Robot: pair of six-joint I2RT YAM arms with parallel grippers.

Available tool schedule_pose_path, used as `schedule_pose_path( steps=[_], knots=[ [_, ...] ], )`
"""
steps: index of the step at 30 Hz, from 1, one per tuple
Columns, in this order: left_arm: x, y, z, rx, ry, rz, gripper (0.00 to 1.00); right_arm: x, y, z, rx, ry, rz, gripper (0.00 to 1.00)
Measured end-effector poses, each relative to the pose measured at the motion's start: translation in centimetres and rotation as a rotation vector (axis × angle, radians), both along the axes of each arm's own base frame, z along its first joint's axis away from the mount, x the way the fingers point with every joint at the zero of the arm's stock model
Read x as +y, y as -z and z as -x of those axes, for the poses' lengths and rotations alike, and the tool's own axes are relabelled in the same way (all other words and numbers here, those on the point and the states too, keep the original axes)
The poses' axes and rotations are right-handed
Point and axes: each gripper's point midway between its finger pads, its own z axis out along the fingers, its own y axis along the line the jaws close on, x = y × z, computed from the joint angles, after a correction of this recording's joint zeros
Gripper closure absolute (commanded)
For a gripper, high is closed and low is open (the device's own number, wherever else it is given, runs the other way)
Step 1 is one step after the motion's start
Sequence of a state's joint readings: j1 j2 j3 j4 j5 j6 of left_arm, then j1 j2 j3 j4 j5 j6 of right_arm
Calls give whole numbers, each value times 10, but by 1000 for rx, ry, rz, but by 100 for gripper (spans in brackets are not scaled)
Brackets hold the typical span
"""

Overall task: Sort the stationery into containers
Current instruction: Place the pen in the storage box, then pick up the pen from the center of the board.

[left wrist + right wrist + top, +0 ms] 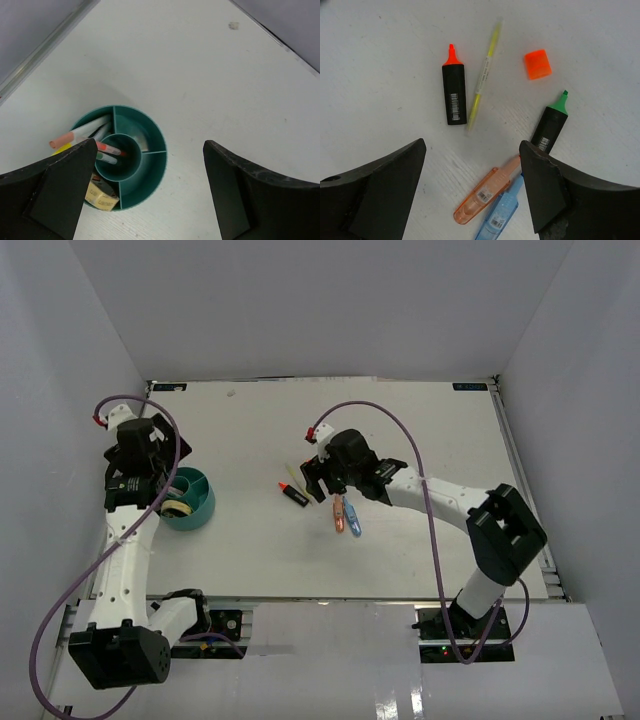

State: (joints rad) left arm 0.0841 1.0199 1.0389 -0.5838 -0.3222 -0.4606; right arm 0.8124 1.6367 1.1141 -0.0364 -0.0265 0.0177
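Note:
The round teal tub [196, 502] with inner dividers stands at the table's left. In the left wrist view the tub [145, 177] holds several pens [80, 134] and a tan block [102, 198]. My left gripper [150, 478] hangs above the tub's left side, open and empty [150, 145]. My right gripper [325, 482] hovers open and empty [472, 145] over loose stationery at the table's middle. That stationery is a black marker with an orange tip [454, 95], a thin yellow pen [484, 75], an orange cap [538, 64], a black marker with a green tip [551, 125], and an orange [487, 197] and a blue [499, 216] translucent item.
White walls enclose the table on the left, back and right. A metal rail [520, 480] runs along the table's right edge. The right arm's purple cable [400, 430] arcs above the table. A small speck [233, 25] lies on the far table surface.

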Motion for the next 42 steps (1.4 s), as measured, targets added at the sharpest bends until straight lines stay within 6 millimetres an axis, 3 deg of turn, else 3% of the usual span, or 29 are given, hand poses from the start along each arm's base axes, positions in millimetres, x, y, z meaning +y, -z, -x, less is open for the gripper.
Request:
schedule_pose_path(
  steps=[4,11,24,28,33,35,39,42],
  knots=[
    [-25,-14,-7,-22,145,53,2,11,28,-12,47,16,86,30],
    [-64,6,-7,58,336,160,2,23,65,-23,78,38,180,46],
    [-97,14,-3,88,475,236,2,36,102,-40,86,78,252,61],
    [-105,16,-3,97,512,265,2,38,102,-44,76,90,249,67],
    [-123,19,0,113,578,340,2,38,103,-44,65,104,239,85],
    [-132,20,1,121,607,377,2,33,102,-41,58,110,237,86],
    [-163,24,6,159,688,454,2,10,97,-21,66,111,247,87],
    [-193,27,11,205,757,507,2,-3,78,-6,52,97,207,87]
  ],
)
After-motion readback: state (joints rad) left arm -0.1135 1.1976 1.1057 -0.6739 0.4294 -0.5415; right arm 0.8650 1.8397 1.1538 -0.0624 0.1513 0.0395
